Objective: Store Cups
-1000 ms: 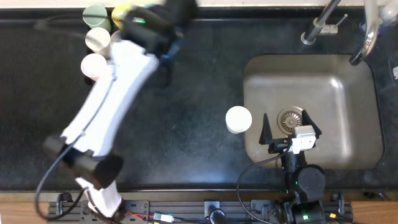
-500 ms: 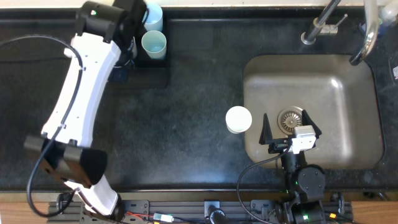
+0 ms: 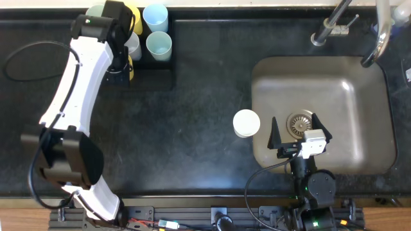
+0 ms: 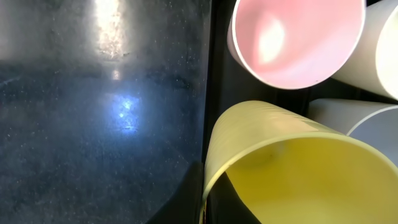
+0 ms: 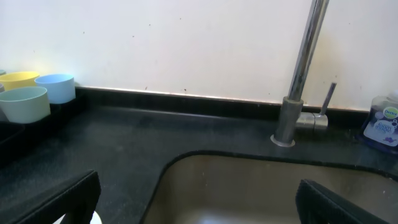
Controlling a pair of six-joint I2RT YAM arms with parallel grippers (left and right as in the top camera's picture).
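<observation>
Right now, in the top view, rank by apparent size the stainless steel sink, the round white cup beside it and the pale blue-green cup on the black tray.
Largest: the stainless steel sink, by far.
Then the round white cup and the pale blue-green cup, too alike to rank.

Overhead light is glaring off the dark tabletop
Light is falling from above, streaking white and spotting bluish on the glossy stone in the left wrist view. It is washing out the pink cup's inside and gleaming softly in the steel sink, while the yellow cup is shading the gap beside it.
</observation>
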